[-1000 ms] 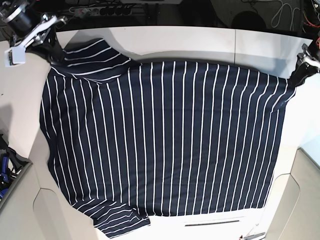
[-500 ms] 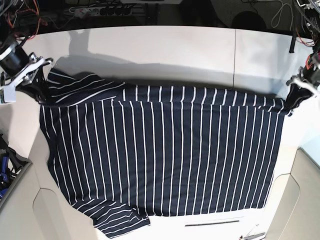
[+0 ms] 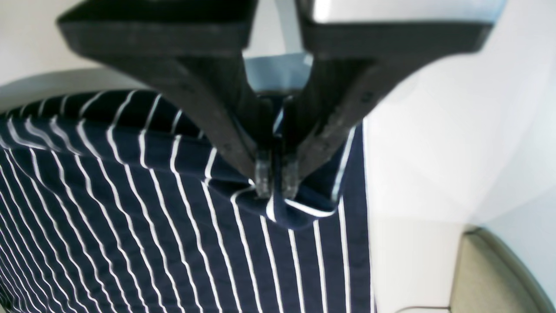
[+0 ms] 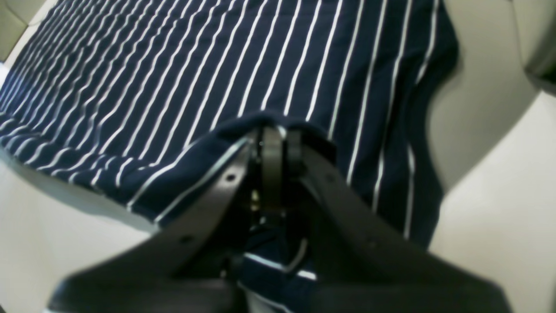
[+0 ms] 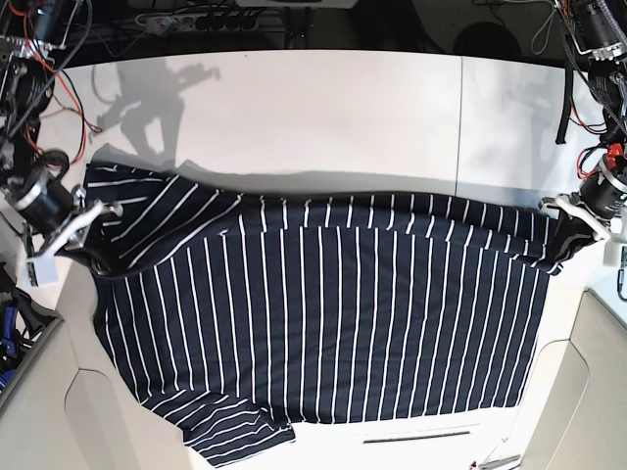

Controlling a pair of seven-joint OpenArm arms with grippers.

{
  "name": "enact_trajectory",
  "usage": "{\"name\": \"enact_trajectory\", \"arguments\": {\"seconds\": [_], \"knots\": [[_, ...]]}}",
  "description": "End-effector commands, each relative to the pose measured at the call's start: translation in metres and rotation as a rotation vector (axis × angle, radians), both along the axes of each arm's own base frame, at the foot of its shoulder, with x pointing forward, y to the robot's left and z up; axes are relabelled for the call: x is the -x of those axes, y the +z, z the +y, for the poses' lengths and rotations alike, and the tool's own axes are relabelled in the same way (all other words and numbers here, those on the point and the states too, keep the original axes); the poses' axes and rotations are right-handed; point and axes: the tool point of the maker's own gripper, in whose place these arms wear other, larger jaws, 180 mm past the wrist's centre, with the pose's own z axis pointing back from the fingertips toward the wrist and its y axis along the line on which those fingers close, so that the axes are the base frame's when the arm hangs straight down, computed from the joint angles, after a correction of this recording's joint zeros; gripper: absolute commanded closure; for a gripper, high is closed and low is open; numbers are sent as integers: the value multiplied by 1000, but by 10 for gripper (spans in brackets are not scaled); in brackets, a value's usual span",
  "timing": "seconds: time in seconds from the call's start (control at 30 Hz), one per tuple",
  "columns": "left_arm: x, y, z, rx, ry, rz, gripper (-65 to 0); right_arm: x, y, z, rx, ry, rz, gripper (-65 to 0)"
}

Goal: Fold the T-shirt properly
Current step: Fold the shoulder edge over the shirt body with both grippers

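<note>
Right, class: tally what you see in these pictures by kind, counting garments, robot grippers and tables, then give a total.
T-shirt: 1
Grippers: 2, the left gripper and the right gripper, each with fingers shut on the shirt's edge
White table: 1
Total: 4

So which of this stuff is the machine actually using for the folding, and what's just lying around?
In use:
T-shirt
left tool, shut on the shirt
right tool, shut on the shirt

Lying about:
power strip
loose cables
white table
</note>
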Motion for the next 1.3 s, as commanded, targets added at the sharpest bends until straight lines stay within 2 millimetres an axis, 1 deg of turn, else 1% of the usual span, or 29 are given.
{"name": "enact_trajectory", "arguments": {"seconds": [0.0, 0.13, 0.3, 0.43, 0.53, 0.63, 0.73, 0.9, 0.97, 1.03, 1.07, 1.13, 1.17, 1.2, 1.23, 1.27], "knots": [[-9, 18, 6, -19, -4, -55, 0, -17, 19, -4, 5, -5, -67, 0], [-16, 12, 15, 10, 28, -57, 0, -43, 18, 0, -5, 4, -61, 0], [-24, 5, 24, 42, 61, -47, 0, -69, 20, 5, -18, 18, -51, 0], [-33, 7, 30, 41, 79, -65, 0, -88, 25, 6, -12, 19, -56, 0], [-39, 9, 34, 54, 91, -73, 0, -98, 28, 2, -1, 8, -63, 0], [-42, 6, 37, 73, 104, -68, 0, -106, 31, -1, -1, -4, -70, 0], [-42, -2, 40, 93, 119, -51, 0, -109, 24, -4, -8, -14, -52, 0], [-36, -19, 43, 120, 141, -10, 0, -108, 4, -9, -40, -43, -20, 0], [-35, -23, 44, 131, 146, -4, 0, -109, -3, -10, -64, -61, -24, 0], [-35, -25, 44, 137, 149, -1, 0, -107, -14, -9, -84, -70, 2, 0], [-34, -25, 44, 138, 150, 0, -20, -105, -20, -7, -93, -72, 17, -66], [-34, -25, 44, 138, 150, 0, -90, -101, -32, -4, -108, -74, 47, -227], [-34, -25, 44, 138, 150, 0, -126, -98, -37, -1, -115, -73, 59, -294], [-35, -25, 44, 138, 150, 0, -162, -95, -42, 1, -119, -72, 72, -347], [-35, -25, 44, 138, 150, -1, -201, -92, -46, 3, -122, -71, 82, -378], [-34, -25, 44, 138, 150, 0, -243, -90, -48, 5, -128, -70, 87, -385]]}}
